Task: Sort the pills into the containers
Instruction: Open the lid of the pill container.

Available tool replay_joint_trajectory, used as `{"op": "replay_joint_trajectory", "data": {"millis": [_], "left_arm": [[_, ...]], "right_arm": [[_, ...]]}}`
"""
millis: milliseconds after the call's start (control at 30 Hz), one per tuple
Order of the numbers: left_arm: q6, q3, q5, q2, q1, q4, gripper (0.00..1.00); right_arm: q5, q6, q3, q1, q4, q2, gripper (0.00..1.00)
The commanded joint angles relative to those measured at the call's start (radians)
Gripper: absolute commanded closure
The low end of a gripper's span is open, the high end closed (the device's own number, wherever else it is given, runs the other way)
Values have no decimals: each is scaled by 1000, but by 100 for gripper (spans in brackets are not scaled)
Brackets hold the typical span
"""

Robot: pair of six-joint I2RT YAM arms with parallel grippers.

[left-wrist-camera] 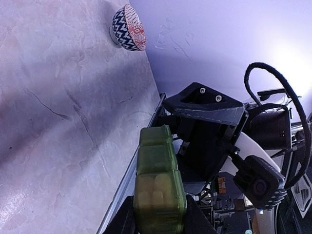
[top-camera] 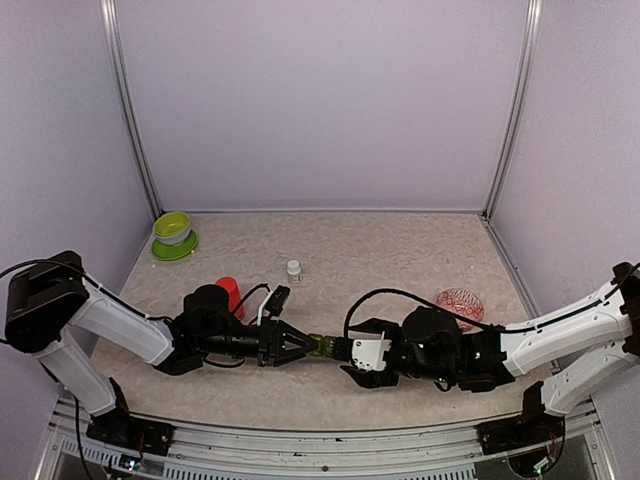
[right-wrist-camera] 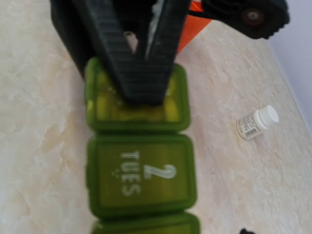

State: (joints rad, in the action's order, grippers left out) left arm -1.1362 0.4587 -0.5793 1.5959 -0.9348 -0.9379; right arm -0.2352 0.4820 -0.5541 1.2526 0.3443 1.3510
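Lime bowl [top-camera: 172, 228] far L at back of table [top-camera: 380, 250]. Orange thing [top-camera: 228, 290] just behind L arm. Small white-capped bottle [top-camera: 293, 269] near mid-table. L gripper [top-camera: 310, 345] front-centre, clenched on one end box of the containers [right-wrist-camera: 141, 175], a row of green boxes; the next lid reads "2 TUES". The row runs from the L gripper twd R gripper [top-camera: 350, 358], which sits just beside its free end. R is open, not grasping; can't tell whether it's touching the boxes. Patterned bowl [top-camera: 460, 303] to R, behind R arm.
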Motion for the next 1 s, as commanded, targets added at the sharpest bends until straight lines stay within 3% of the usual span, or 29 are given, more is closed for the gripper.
{"op": "replay_joint_trajectory", "data": {"millis": [0,133,500,667,967], "left_arm": [[-16,-1,-24,10,-4,-67,72],[-17,3,-27,11,-4,-66,72],[-17,9,-21,29,-4,-62,72],[-12,11,-17,37,-5,-53,72],[21,24,-2,21,-6,13,72]], "right_arm": [[3,4,-4,-7,37,31,28],[-26,4,-8,-7,47,43,32],[-49,10,-14,-4,46,34,57],[-8,-3,-45,-4,-17,41,78],[61,-55,-81,-4,-102,29,73]]}}
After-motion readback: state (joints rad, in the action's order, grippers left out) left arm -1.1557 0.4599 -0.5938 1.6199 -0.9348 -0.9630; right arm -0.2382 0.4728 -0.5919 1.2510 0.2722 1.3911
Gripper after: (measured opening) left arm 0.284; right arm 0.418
